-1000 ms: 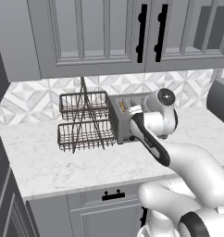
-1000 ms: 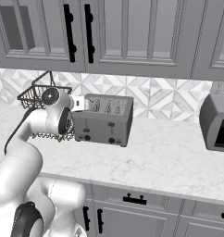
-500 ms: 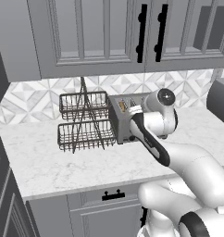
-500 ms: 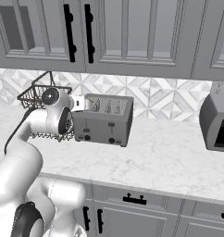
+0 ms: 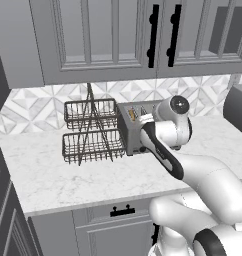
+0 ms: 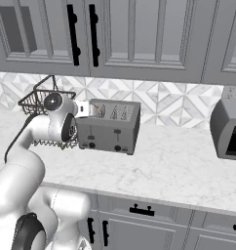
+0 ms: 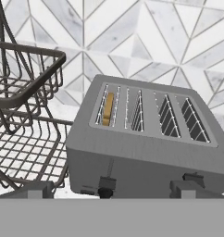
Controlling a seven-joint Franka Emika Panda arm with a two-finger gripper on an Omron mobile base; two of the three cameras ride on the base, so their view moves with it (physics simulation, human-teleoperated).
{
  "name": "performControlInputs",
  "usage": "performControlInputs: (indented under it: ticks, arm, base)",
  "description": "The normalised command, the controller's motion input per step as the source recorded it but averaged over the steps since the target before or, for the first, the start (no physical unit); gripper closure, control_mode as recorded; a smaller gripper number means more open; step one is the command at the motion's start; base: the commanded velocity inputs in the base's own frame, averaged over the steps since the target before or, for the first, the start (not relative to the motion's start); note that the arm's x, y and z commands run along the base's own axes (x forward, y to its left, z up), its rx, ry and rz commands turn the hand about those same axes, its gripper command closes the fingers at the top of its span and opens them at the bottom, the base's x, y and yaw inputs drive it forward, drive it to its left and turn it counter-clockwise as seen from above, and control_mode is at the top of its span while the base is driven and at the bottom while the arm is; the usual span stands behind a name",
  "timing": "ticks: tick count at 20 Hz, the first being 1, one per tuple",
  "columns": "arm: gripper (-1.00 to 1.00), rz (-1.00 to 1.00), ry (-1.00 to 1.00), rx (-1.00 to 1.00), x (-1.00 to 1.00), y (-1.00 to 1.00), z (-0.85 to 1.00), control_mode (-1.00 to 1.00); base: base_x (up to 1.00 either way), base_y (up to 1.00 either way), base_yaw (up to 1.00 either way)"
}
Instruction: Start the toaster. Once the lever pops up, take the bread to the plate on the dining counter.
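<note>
cabinets [image 6: 115, 34]: grey doors with black handles hang above the counter, across both base views.
counter [image 6: 178, 166]: white marble top with faint grey veins, running wall to wall over grey drawer fronts; it carries the rack, the toaster and a grey appliance.
backsplash [image 7: 146, 41]: white and grey geometric tiles behind everything.
arm [image 5: 203, 180]: white with dark joints, it reaches forward from the base toward the toaster's front.
rack [image 5: 90, 131]: two-tier dark wire basket rack, upright on the counter, just beside the toaster's left end (whether they touch cannot be told).
grey appliance [image 6: 228, 128]: boxy, with a dark front opening, well apart from the toaster toward the right end of the counter.
toaster [image 7: 146, 148]: brushed-steel box with four slots on top, standing near the backsplash; black knobs and levers sit low on its front.
jaws: spread wide, holding nothing; the hand [image 6: 82, 108] sits at the toaster's upper left corner in the right base view, and the two dark fingertips [image 7: 181, 189] rise at the bottom of the hand view, in front of the toaster's front face.
bread [image 7: 108, 108]: one golden-brown slice standing on edge inside the leftmost slot of the toaster, its top edge near the slot's mouth (also a small tan fleck on the toaster's top in the left base view).
</note>
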Motion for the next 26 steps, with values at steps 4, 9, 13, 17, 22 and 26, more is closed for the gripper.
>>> performControlInputs:
  ticks: [4, 9, 13, 17, 22, 26]
  arm:
    - [-1.00, 0.00, 0.00, 0.00, 0.00, 0.00, 0.00, -1.00]
    - [-1.00, 0.00, 0.00, 0.00, 0.00, 0.00, 0.00, -1.00]
    - [-1.00, 0.00, 0.00, 0.00, 0.00, 0.00, 0.00, -1.00]
    - [-1.00, 0.00, 0.00, 0.00, 0.00, 0.00, 0.00, -1.00]
    - [-1.00, 0.00, 0.00, 0.00, 0.00, 0.00, 0.00, -1.00]
    - [-1.00, 0.00, 0.00, 0.00, 0.00, 0.00, 0.00, -1.00]
  base:
    - [0.00, 0.00, 0.00]
    - [0.00, 0.00, 0.00]
    - [0.00, 0.00, 0.00]
    - [0.00, 0.00, 0.00]
    - [0.00, 0.00, 0.00]
    - [0.00, 0.00, 0.00]
